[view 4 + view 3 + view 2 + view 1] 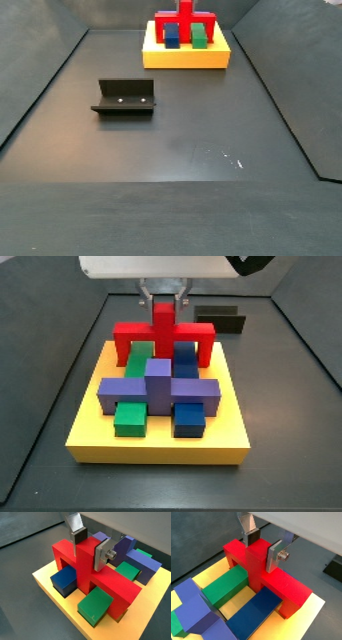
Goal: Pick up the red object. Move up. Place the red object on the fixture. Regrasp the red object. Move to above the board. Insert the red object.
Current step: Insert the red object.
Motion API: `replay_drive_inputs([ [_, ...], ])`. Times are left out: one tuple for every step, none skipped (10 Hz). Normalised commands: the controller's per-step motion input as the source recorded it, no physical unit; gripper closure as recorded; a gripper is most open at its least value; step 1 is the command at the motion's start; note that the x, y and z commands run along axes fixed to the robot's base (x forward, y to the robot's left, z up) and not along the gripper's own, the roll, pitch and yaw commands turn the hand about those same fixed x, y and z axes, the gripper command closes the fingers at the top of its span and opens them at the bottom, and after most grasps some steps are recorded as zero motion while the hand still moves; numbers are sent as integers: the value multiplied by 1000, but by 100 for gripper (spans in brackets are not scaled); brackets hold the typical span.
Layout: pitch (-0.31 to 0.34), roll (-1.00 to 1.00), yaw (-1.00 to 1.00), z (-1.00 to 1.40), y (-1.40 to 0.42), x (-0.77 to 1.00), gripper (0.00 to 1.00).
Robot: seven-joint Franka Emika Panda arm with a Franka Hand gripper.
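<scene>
Red object (pixel 261 567), bright bridge-shaped piece, stem between gripper (pixel 263 547) fingers.

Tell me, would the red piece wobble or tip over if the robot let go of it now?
Probably not. The red object looks like a stiff, solid block, and its legs seem to reach down onto the board beside the blue and green blocks. The end effector grips its upright stem. Its smooth, shiny faces could make it a bit slippery.

end effector (pixel 263 546) | fingers (pixel 275 555): flat silver plates, dark pads | white housing
</scene>
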Motion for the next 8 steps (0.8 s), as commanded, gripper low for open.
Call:
replay_drive_inputs([
  [151,227,0,0,0,91,100],
  [-11,230,0,-474,-129,0,100],
  [-87,163,0,-549,-120,-69,100],
  [-159,84,0,-534,-137,-123,100],
  [-223,0,49,-471,-149,-180,100],
  [-174,0,63,-303,-177,-74,100],
  [-131,-41,43,-223,-57,-37,100],
  [-109,-51,51,-206,0,0,100],
])
